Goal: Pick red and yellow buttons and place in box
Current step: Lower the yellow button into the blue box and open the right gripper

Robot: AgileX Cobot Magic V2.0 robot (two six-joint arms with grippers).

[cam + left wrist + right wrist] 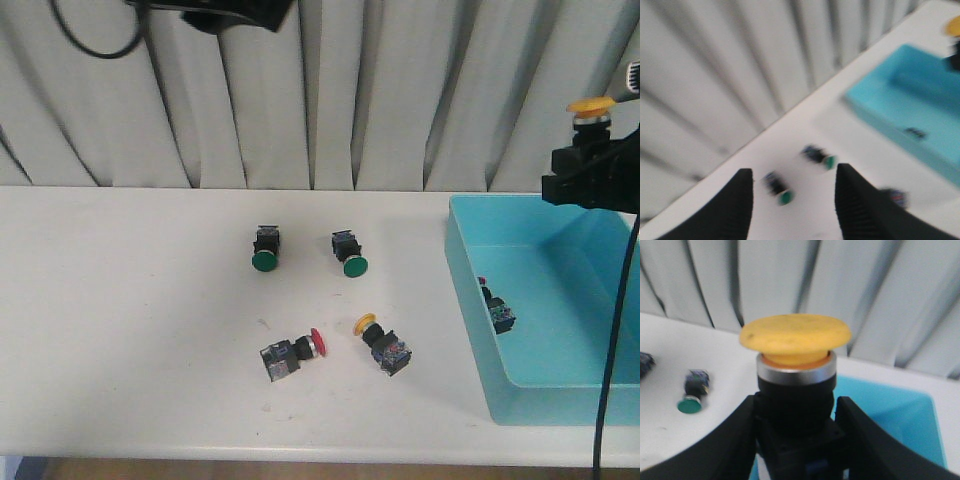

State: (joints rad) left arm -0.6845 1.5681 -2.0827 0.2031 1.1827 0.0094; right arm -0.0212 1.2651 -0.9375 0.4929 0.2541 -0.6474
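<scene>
My right gripper [796, 410] is shut on a yellow button [795, 335], cap up, and holds it high over the far part of the light blue box [890, 415]. The front view shows the same gripper [590, 150], button [590, 106] and box [470, 260]. One button [497, 308] lies in the box by its left wall. A red button [295, 352] and a second yellow button [382, 342] lie on the table in front. My left gripper [794, 185] is open and empty, high above the table; its view is blurred.
Two green-capped buttons [265, 248] [349, 253] lie mid-table, also in the left wrist view [778, 187] [818, 156]. One shows in the right wrist view [692, 392]. A pleated white curtain [330, 100] backs the table. The left arm [230, 10] hangs at the top.
</scene>
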